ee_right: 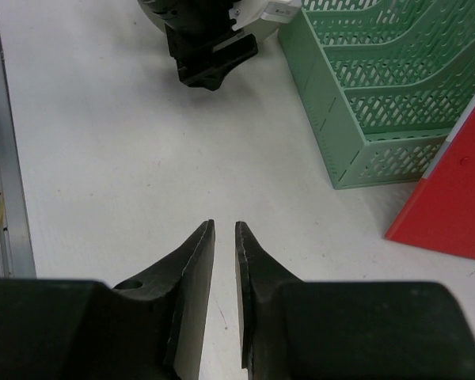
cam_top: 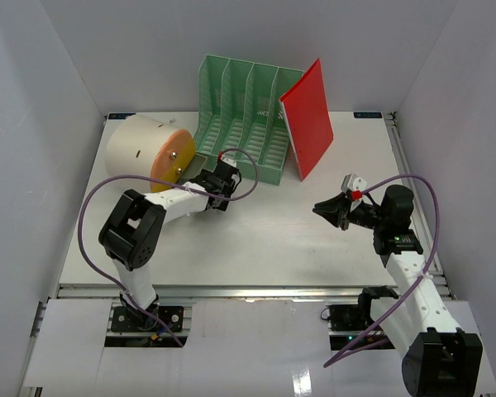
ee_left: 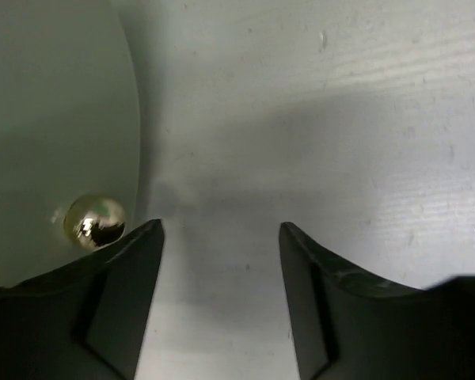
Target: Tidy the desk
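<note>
Left gripper (ee_left: pixel 220 229): fingers spread, nothing between them, only bare white top below. A small brass ball (ee_left: pixel 95 222) on a pale curved panel sits just beside the left-hand fingertip at the lower left of the wrist view. Contact cannot be told. Probably the face of the cylinder (cam_top: pixel 145 149).

Right gripper (ee_right: pixel 224 226): fingers pinched almost together with a sliver of gap, gripping nothing, hanging over open surface at the right of the overhead view.

Outward:
- File rack (cam_top: pixel 240 107), green, stands at upper centre. Its slots look unfilled as far as can be seen.
- Red folder (cam_top: pixel 308 116) stands tilted against the rack's right end, on the top itself and not in a slot.
- Cylinder lies on its side at the upper left, orange face turned toward the rack.
- Desk (cam_top: pixel 256 240) fills the middle of the overhead view, arms at its near edge.

Judgement: little looks finished. Neither arm carries anything. The folder probably wants filing, and the cylinder possibly wants righting or moving.
</note>
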